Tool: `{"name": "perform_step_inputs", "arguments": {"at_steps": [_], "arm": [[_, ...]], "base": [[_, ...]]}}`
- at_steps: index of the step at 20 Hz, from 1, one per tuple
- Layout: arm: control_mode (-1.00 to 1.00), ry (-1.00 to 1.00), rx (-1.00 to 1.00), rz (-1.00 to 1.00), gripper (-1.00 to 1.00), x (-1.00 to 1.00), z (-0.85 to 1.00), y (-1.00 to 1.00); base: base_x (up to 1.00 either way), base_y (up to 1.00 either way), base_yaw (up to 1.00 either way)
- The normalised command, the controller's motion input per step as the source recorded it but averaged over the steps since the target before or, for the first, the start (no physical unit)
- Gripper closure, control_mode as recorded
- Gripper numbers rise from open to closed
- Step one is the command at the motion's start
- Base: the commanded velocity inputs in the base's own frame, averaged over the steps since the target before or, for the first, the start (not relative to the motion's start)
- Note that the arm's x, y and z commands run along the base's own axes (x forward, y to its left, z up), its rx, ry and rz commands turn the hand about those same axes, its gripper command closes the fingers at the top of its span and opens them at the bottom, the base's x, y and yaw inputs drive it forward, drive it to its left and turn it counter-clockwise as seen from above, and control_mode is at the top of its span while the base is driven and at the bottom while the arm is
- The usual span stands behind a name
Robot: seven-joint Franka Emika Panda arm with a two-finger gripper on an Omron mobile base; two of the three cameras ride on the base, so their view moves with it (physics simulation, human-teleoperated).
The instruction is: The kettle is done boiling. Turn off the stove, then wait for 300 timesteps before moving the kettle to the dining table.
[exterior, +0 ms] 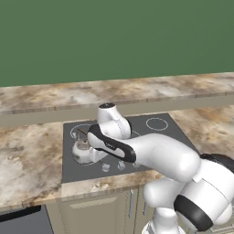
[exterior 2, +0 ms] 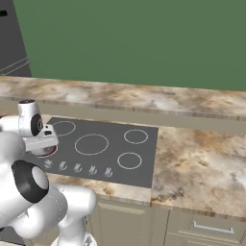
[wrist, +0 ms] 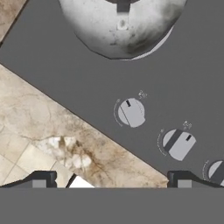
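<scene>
Arm is folded low over the front-left corner of the stove, wrist pointing down at the knob row. End effector jaws stand wide, nothing between them, both dark tips at the bottom of the hand view, hovering above the bench edge and the stove's front strip.

Kettle sits on the front-left burner, partly hidden behind the forearm in the left base view. Hand view shows its rounded silvery body from above, close to the nearest knob but not touching it. In the right base view the arm covers that corner, and I can't make out the kettle there, just a reddish ring peeking under the wrist.

Counts:
- Burner rings, right base view: four clear of the arm.
- Knobs: right base view shows five in a row along the front edge. Hand view shows three: first knob, second knob, third knob cut by the frame edge. Left base view shows two or so small ones under the forearm, rest hidden.
- Kettle: one.

Raised marble ledge runs behind the stove in both base views, green wall behind it. Cabinet fronts below the bench.
</scene>
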Motion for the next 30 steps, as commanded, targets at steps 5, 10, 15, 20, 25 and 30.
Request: {"name": "perform_step_inputs", "arguments": {"at_steps": [5,10,15,20,25,30], "arm": [[-1.00,0.01,0.00,0.00,-1.00,0.05,-0.03,0.00],[-1.00,0.01,0.00,0.00,-1.00,0.08,-0.12,0.00],[-1.00,0.00,0.00,0.00,-1.00,0.11,-0.18,-0.02],[-1.00,0.02,0.00,0.00,-1.00,0.13,-0.16,0.00],[-1.00,0.03,0.00,0.00,-1.00,0.16,-0.17,0.00],[-1.00,0.04,0.00,0.00,-1.00,0.11,-0.18,0.00]], "base": [[0.00,0.00,0.00],[0.00,0.00,0.00],[0.00,0.00,0.00],[0.00,0.00,0.00],[0.00,0.00,0.00],[0.00,0.00,0.00]]}}
